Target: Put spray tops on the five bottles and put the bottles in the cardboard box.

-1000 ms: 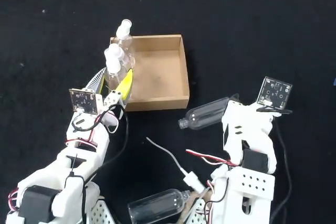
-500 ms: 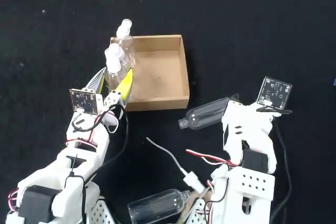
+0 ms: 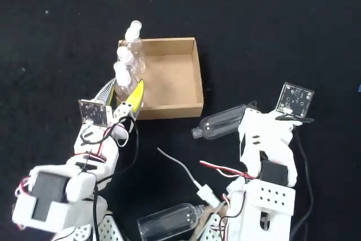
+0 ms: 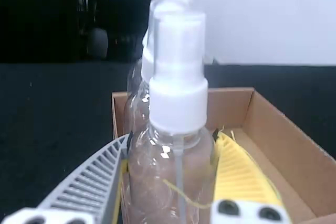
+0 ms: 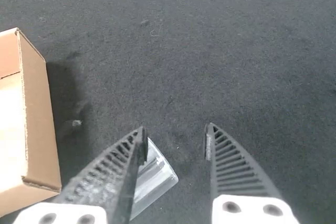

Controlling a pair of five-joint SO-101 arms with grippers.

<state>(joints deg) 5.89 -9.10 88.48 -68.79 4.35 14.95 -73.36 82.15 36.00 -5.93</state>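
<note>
Left end effector (image 3: 122, 87) tight on a bottle, right (image 5: 176, 129) agape

One cardboard box (image 3: 169, 111) is sitting on the desk. Five bottles are showing: three topped bottles (image 3: 133, 40) are standing in a row at the box's 9 o'clock edge, and two bare bottles (image 3: 221, 122) are lying at its 5 and 6 o'clock. One loose spray top (image 3: 204, 193) is lying between them.

table (image 3: 282, 38): black | cardboard box (image 3: 169, 80) | capless bottle (image 3: 221, 122) beside box | second bottle (image 3: 169, 222) near edge | spray top (image 3: 204, 192)
</note>
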